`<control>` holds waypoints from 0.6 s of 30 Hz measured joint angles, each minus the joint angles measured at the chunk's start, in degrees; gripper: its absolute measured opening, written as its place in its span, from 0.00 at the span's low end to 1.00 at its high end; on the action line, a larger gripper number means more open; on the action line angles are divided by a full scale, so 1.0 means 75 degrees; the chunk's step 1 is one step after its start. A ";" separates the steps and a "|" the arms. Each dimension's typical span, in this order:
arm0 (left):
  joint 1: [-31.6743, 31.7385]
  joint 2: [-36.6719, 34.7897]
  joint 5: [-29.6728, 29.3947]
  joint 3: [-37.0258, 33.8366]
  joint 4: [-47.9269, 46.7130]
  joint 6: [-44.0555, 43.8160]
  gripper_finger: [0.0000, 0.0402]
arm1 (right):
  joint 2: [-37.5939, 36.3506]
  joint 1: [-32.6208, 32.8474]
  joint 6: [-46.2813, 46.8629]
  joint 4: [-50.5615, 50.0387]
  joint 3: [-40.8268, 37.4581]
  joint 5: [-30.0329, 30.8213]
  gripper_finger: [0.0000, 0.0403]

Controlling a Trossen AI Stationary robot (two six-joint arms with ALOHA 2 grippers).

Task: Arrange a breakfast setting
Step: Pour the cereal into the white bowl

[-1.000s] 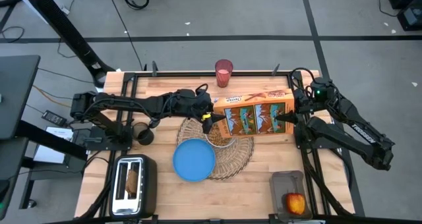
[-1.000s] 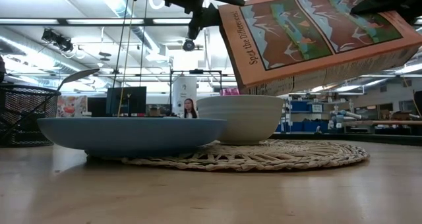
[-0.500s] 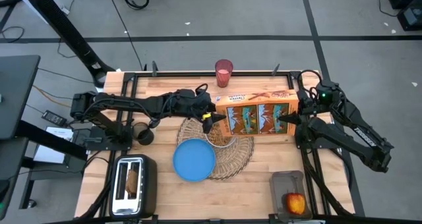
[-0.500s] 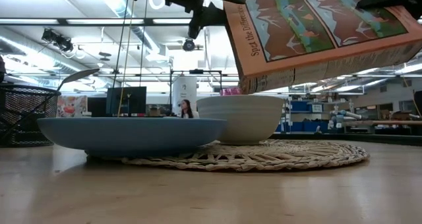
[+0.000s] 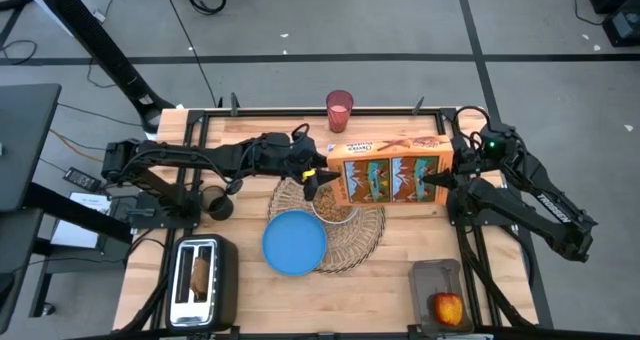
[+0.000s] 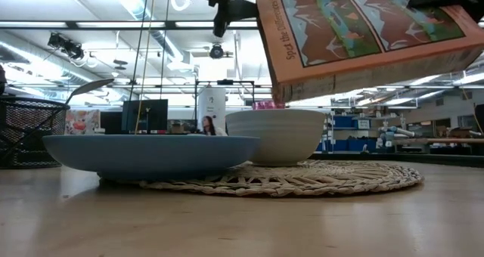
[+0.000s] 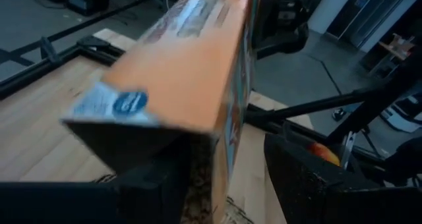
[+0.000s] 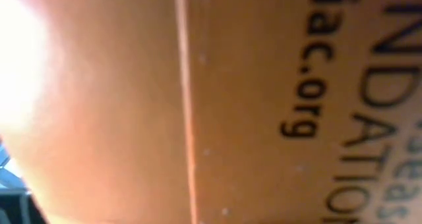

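The orange cereal box (image 5: 392, 172) hangs lying lengthwise between my two grippers, above the white bowl (image 5: 330, 210) on the round wicker placemat (image 5: 355, 242). My left gripper (image 5: 322, 180) is at the box's left end and my right gripper (image 5: 443, 177) at its right end, both shut on it. The box's left end is over the bowl, and brown bits show in the bowl. The blue plate (image 5: 295, 243) rests on the placemat's near left part. The pink cup (image 5: 339, 110) stands at the far edge. My left gripper has the box's left end (image 7: 198, 138) between its two fingers (image 7: 148, 184), coming level from the table's left. The box itself hides the exact place of contact. The box is clear of the bowl (image 6: 276, 136). My right gripper holds the box's right end (image 5: 436, 175), coming level from the table's right. The box fills the right wrist view (image 8: 264, 105) and hides the fingers, so the kind of hold does not show. The box hangs clear, with its left end lower in the low view (image 6: 363, 30).
A toaster (image 5: 203, 278) with a toast slice stands at the near left. The apple (image 5: 448, 307) lies in a clear container at the near right. A black mesh holder (image 6: 23, 128) with the spoon (image 6: 91, 87) stands left of the placemat.
Both grippers have carried the box slightly up. The box has tipped a little about its long axis. Brown bits now show in the bowl under its left end.
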 joint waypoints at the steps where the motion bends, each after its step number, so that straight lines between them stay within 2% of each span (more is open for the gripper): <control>1: 0.0000 0.0000 0.0002 0.0000 -0.0028 0.0001 0.49 | -0.0007 0.0000 0.0073 0.0072 0.0000 -0.0023 0.61; 18: 0.0000 -0.0429 0.0140 0.0000 -0.0301 -0.0183 0.49 | -0.0022 -0.0003 0.0168 0.0211 0.0000 -0.0143 0.61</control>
